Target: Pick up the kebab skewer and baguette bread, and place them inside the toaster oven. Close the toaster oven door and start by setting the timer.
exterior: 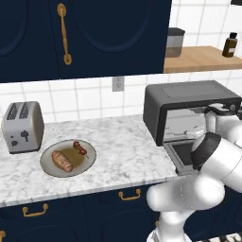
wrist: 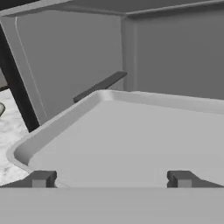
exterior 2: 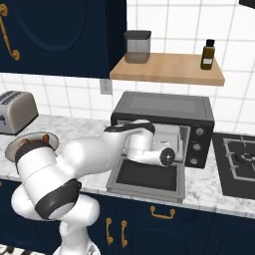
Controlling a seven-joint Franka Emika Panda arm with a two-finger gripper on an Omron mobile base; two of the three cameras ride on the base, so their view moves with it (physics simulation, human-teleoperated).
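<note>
The baguette bread (exterior: 62, 161) and the kebab skewer (exterior: 80, 148) lie side by side on a grey plate (exterior: 89, 163) at the counter's left. To the right stands the toaster oven (exterior: 189, 97) (exterior 2: 164, 107), with the toaster oven door (exterior 2: 147, 177) dropped flat toward me. My arm reaches into the oven's mouth, far from the plate. In the hand view my gripper (wrist: 111, 179) is open with nothing between its fingers, just above the front rim of a pale tray (wrist: 131, 140) inside the oven.
A silver two-slot toaster (exterior: 22, 126) stands left of the plate. A black cooktop (exterior 2: 239, 159) lies right of the oven. Above the oven, a wooden shelf (exterior 2: 167, 69) carries a canister and a brown bottle. Dark blue cabinets hang over the left counter.
</note>
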